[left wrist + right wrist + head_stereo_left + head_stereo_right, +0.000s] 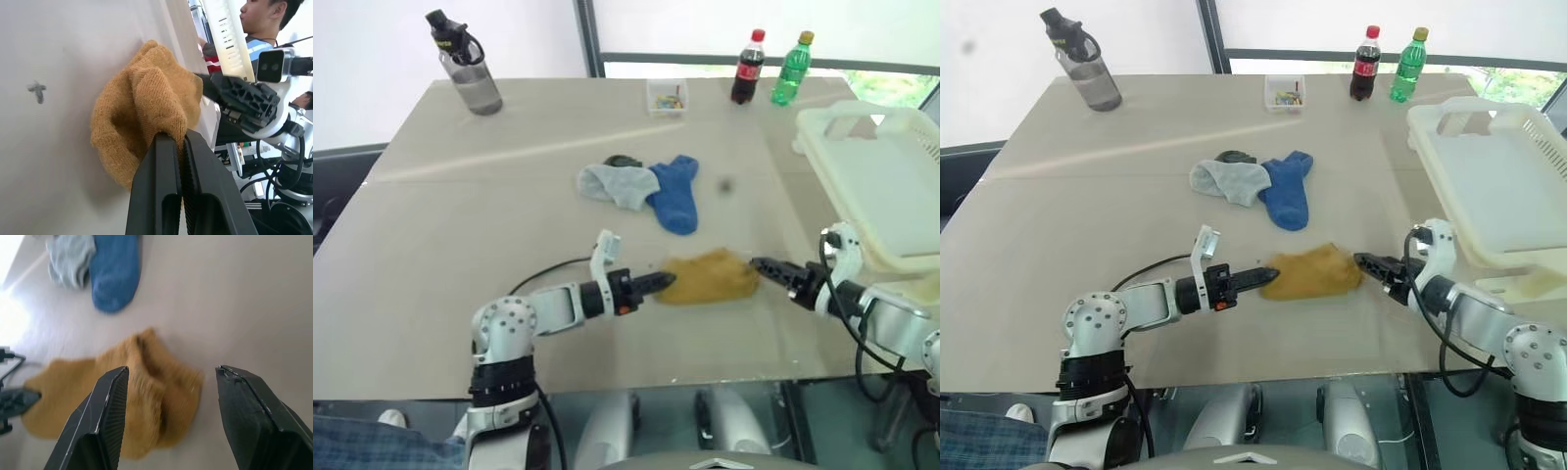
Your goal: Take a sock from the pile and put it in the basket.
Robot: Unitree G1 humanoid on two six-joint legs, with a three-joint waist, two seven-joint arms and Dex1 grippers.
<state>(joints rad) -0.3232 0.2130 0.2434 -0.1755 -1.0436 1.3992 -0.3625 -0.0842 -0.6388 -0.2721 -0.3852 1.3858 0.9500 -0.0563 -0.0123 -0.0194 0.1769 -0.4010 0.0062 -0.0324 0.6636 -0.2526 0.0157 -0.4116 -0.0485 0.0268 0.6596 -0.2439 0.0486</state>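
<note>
A mustard-yellow sock (pixel 710 277) lies crumpled on the table near the front edge, apart from the pile. My left gripper (pixel 661 282) is shut on its left end, and knit fabric is pinched between the fingertips (pixel 168 142). My right gripper (pixel 171 377) is open just off the sock's right end, not touching it. The pile, a pale grey sock (pixel 617 184), a blue sock (pixel 675 196) and a bit of dark fabric, sits farther back at mid-table. The cream-white basket (pixel 876 186) stands at the right edge, beside my right arm.
A grey water bottle (pixel 470 64) stands at the back left. A small clear box (pixel 666 96), a cola bottle (pixel 747 67) and a green bottle (pixel 791 69) line the far edge. A person (pixel 264 24) is beyond the basket.
</note>
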